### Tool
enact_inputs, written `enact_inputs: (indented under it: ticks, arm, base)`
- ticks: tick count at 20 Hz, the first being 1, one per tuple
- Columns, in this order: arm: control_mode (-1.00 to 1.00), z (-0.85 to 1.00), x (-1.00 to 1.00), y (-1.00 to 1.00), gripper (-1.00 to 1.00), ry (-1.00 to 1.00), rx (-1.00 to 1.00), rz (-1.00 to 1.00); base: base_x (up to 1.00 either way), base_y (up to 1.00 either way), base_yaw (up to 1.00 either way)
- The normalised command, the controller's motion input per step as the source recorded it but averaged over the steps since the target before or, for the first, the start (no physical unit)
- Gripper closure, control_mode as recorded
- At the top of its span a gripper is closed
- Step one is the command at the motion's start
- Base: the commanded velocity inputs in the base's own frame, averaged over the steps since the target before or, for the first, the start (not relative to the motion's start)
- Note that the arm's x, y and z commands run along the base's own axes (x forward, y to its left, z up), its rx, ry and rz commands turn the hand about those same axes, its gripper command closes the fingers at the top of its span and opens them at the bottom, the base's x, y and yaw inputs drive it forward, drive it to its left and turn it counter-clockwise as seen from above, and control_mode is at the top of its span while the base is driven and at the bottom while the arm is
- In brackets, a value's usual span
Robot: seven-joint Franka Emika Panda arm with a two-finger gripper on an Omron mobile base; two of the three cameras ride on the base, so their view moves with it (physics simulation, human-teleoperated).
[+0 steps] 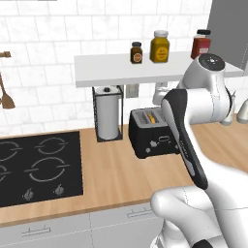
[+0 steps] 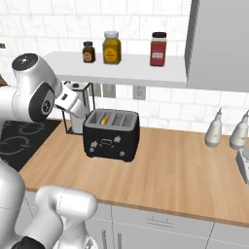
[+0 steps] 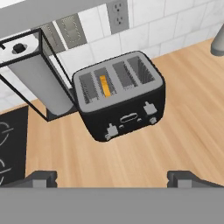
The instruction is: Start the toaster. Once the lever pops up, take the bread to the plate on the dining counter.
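We are past the very first step: the toaster [image 3: 119,97] has been started, and our gripper [image 3: 111,177] hovers above and in front of it with its jaws spread wide apart, holding nothing. The toaster is a glossy black box with a grey top and four slots, sitting on the light-wood surface [image 3: 175,131] just beside a wire-framed paper-towel roll [image 3: 35,83], close to the white tiled wall. The bread [image 3: 104,85] shows as a thin orange-yellow strip standing in the second slot from the left, mostly sunk inside. On the toaster's front face we see two small grey levers [image 3: 111,130], one toward each end, with a small oval mark between them. We judge that the next move calls for waiting for the lever on the bread's side to pop up and then taking the bread. From the hand view we can tell that the lever on the bread's side is down.
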Motion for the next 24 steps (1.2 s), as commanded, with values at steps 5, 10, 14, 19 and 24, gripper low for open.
enact_inputs:
  ticks: [5, 10, 14, 19, 24]
  arm:
    - [-1.0, 0.0, 0.0, 0.0, -1.0, 0.0, 0.0, 0.0]
    - [-1.0, 0.0, 0.0, 0.0, -1.0, 0.0, 0.0, 0.0]
    - [-1.0, 0.0, 0.0, 0.0, -1.0, 0.0, 0.0, 0.0]
    - [-1.0, 0.0, 0.0, 0.0, -1.0, 0.0, 0.0, 0.0]
    - [-1.0, 0.0, 0.0, 0.0, -1.0, 0.0, 0.0, 0.0]
  base:
    - [0.0, 0.0, 0.0]
    - [0.0, 0.0, 0.0]
    - [0.0, 0.0, 0.0]
    - [0.0, 0.0, 0.0]
    - [0.0, 0.0, 0.0]
